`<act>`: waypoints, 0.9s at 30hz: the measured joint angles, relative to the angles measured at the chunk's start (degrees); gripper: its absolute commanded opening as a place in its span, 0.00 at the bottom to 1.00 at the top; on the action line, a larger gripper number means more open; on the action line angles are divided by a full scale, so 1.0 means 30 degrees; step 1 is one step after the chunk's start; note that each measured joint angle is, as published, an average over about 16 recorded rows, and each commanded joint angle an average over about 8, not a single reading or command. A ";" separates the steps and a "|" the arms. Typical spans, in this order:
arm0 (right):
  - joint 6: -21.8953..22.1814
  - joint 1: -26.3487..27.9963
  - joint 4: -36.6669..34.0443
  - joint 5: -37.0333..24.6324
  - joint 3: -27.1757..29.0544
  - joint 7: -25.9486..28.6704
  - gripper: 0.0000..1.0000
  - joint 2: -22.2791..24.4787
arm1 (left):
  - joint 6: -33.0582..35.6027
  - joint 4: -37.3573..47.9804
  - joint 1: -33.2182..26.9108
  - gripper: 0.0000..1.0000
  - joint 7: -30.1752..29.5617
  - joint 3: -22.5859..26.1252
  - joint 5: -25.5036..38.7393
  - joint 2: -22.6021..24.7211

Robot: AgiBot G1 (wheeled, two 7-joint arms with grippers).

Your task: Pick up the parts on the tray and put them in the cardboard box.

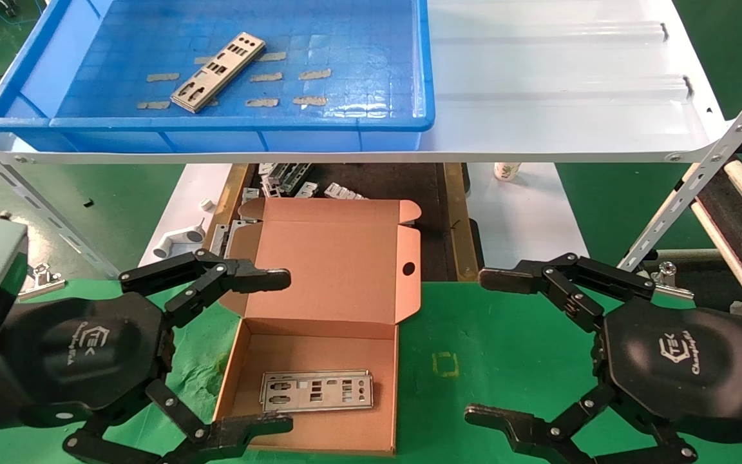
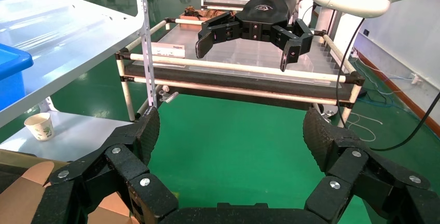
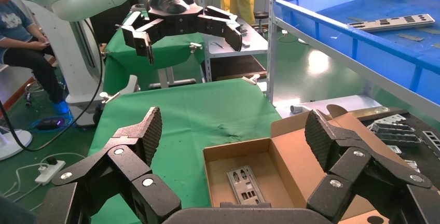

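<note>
White ribbed shelf (image 1: 558, 77), spanning the scene beyond both grippers and bearing the blue tray (image 1: 229, 125) on the left gripper's side. One silver part (image 1: 218, 71) lies diagonally on the tray's gridded floor among strips of beige tape residue (image 1: 314, 74), well apart from either gripper. Below the shelf, a green cloth (image 1: 487, 348) covers the work surface; on it the cardboard box (image 1: 319, 425) stands open, its lid (image 1: 339, 258) raised toward the shelf, with the round hole (image 1: 408, 268) near the lid's edge. Parts (image 1: 317, 390) lie flat on the box floor, stacked, between the fingers of the left gripper (image 1: 268, 351) as the head view renders it. The left gripper is spread wide and empty, one fingertip over the lid's near corner, the other at the box's front wall. The right gripper (image 1: 484, 345) hovers over bare cloth just beside the box, likewise spread wide and holding nothing. Behind the box, a dark tray (image 1: 455, 219) holds small grey brackets (image 1: 339, 191); a white pipe fitting (image 1: 178, 240) lies beyond the left gripper. The left wrist view shows a paper cup (image 2: 39, 126) on a white surface under the shelf, and the right gripper facing it across the cloth before a tube-framed cart (image 2: 233, 79). The right wrist view alone looks into the box from its side, showing a part inside, and a seated person (image 3: 26, 53) behind the left arm.
</note>
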 measured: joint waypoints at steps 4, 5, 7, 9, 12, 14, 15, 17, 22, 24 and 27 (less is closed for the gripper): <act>0.0000 0.0000 0.0000 0.0000 0.0000 0.0000 1.00 0.0000 | 0.0000 0.0000 0.0000 1.00 0.0000 0.0000 0.0000 0.0000; 0.0000 0.0000 0.0000 0.0000 0.0000 0.0000 1.00 0.0000 | 0.0000 0.0000 0.0000 1.00 0.0000 0.0000 0.0000 0.0000; 0.0000 0.0000 0.0000 0.0000 0.0000 0.0000 1.00 0.0000 | 0.0000 0.0000 0.0000 1.00 0.0000 0.0000 0.0000 0.0000; 0.0000 0.0000 0.0000 0.0000 0.0000 0.0000 1.00 0.0000 | 0.0000 0.0000 0.0000 1.00 0.0000 0.0000 0.0000 0.0000; 0.0000 0.0000 0.0000 0.0000 0.0000 0.0000 1.00 0.0000 | 0.0000 0.0000 0.0000 1.00 0.0000 0.0000 -0.0001 0.0000; 0.0000 0.0000 0.0000 0.0000 0.0000 0.0000 1.00 0.0000 | 0.0000 0.0000 0.0000 1.00 0.0000 0.0000 -0.0001 0.0000; 0.0000 0.0000 0.0000 0.0000 0.0000 0.0000 1.00 0.0000 | 0.0000 0.0000 0.0000 1.00 0.0000 0.0000 -0.0001 0.0000; 0.0000 0.0000 0.0000 0.0000 0.0000 0.0000 1.00 0.0000 | 0.0000 0.0000 0.0000 1.00 0.0000 0.0000 -0.0001 0.0000; 0.0000 0.0000 0.0000 0.0000 0.0000 0.0000 1.00 0.0000 | 0.0000 0.0000 0.0000 1.00 0.0000 0.0000 -0.0001 0.0000; 0.0000 0.0000 0.0000 0.0000 0.0000 0.0000 1.00 0.0000 | 0.0000 0.0000 0.0000 1.00 0.0000 0.0000 -0.0001 0.0000; 0.0000 0.0000 0.0000 0.0000 0.0000 0.0000 1.00 0.0000 | 0.0000 0.0000 0.0000 1.00 0.0000 0.0000 -0.0001 0.0000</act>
